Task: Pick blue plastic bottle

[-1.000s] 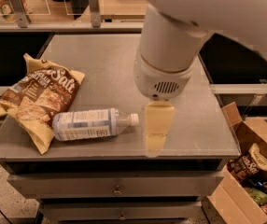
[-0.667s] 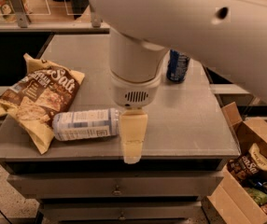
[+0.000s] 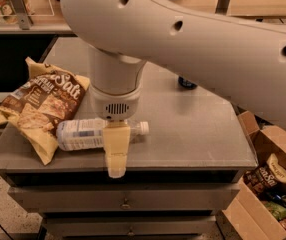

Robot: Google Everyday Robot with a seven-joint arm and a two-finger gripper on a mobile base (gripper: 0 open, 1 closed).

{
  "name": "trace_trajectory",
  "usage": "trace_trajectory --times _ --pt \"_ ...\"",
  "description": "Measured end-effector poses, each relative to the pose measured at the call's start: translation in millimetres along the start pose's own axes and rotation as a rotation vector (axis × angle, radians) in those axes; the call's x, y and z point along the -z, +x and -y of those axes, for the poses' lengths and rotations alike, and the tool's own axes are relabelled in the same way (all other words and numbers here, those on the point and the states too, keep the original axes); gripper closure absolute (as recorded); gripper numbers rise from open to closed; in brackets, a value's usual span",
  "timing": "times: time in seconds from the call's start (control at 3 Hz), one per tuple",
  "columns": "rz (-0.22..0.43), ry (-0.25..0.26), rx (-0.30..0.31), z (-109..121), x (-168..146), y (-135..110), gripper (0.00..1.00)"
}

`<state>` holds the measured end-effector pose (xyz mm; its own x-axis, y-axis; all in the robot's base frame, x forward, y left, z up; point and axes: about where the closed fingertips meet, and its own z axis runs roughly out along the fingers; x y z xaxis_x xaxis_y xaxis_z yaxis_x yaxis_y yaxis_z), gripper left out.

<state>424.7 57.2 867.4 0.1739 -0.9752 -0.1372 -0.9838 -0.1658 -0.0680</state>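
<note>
The blue plastic bottle [image 3: 83, 133] lies on its side near the front edge of the grey table [image 3: 193, 134]. It is clear with a pale blue-and-white label, and its white cap [image 3: 144, 128] points right. My gripper [image 3: 116, 154] hangs straight down from the big white arm, directly over the bottle's neck end. Its yellowish finger [image 3: 116, 146] covers part of the bottle. The bottle's left end rests against the chip bag.
A brown chip bag [image 3: 38, 106] lies at the table's left. A dark blue can [image 3: 187, 83] stands at the back, mostly hidden by the arm. A cardboard box [image 3: 268, 184] of snacks sits on the floor at right. Drawers are below the tabletop.
My gripper has moved left along the table's front, from right of the bottle's cap to over the bottle's neck. The bottle has not moved.
</note>
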Motion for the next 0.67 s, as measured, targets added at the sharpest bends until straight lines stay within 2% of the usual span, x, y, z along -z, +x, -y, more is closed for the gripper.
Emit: trace_trajectory --times 0.67 --pt "0.081 -0.039 0.012 9 -26 -24 0.00"
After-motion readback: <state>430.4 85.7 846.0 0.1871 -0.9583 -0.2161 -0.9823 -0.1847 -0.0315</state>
